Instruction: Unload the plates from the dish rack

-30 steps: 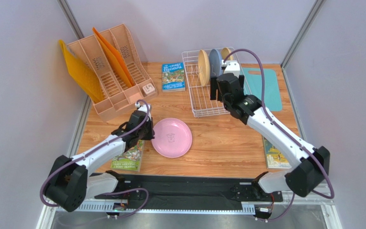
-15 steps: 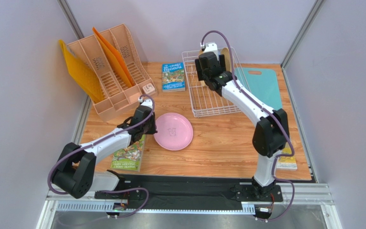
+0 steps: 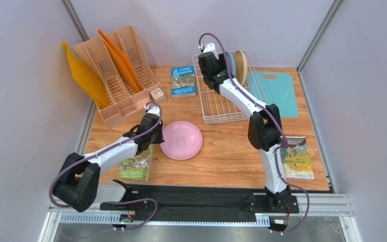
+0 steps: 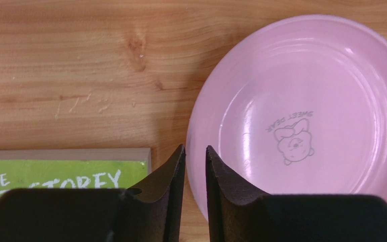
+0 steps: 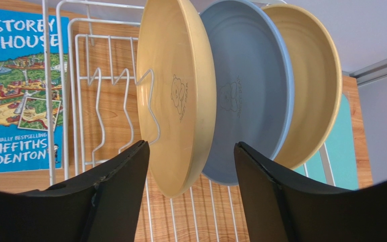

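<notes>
The pink plate (image 3: 188,146) (image 4: 306,75) lies on the table in front of the left arm. My left gripper (image 3: 157,134) (image 4: 195,147) is at its left rim, jaws nearly closed with the rim between them. The white wire dish rack (image 3: 204,103) (image 5: 79,101) stands at the back centre. A tan plate (image 5: 173,101), a blue plate (image 3: 229,61) (image 5: 251,101) and a second tan plate (image 3: 240,68) (image 5: 311,91) stand upright in it. My right gripper (image 3: 217,65) (image 5: 190,144) is open, its fingers either side of the front tan plate's lower edge, not touching it.
A peach file organiser (image 3: 117,75) with orange folders (image 3: 82,70) stands at the back left. A blue book (image 3: 183,80) (image 5: 9,91) lies left of the rack. A green book (image 3: 136,166) (image 4: 54,181) lies under my left arm. A teal cutting board (image 3: 276,91) and another book (image 3: 295,157) lie at the right.
My right arm swung from the rack's right side to its far left end and now faces the plates. The pink plate and left gripper shifted slightly away from the bases.
</notes>
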You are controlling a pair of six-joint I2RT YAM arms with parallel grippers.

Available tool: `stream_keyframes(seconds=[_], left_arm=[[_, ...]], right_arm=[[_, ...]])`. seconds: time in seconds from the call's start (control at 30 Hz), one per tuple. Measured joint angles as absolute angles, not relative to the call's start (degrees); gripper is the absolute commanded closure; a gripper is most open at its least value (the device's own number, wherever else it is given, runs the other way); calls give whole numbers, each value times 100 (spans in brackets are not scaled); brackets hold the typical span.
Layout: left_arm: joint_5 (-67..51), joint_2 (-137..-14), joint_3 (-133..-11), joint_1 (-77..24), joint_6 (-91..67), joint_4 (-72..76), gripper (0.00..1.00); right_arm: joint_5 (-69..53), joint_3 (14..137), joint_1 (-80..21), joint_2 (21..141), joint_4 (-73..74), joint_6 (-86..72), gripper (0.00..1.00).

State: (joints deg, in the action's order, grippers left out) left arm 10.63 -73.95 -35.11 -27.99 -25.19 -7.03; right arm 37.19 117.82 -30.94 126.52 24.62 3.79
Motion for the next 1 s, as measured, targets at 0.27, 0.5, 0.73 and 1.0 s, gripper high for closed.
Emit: stream_keyframes(seconds=[0.27, 0.5, 0.73, 1.0], left_arm=[[1297, -7203, -3295, -2799, -2517, -1028, 43], [1350, -6748, -3291, -2799, -2526, -1164, 1], [1313, -5979, -3301, -2799, -2486, -1264, 1], [899, -5819, -3559, -2799, -2246, -1295, 1]], right_arm=[[3927, 11972, -3092, 12809, 2453, 609, 65], [4099, 12213, -3092, 12986, 2456, 814, 75], [4246, 12425, -3092, 13128, 2458, 996, 100], [4600, 12591, -3096, 13281, 2401, 1170, 100]])
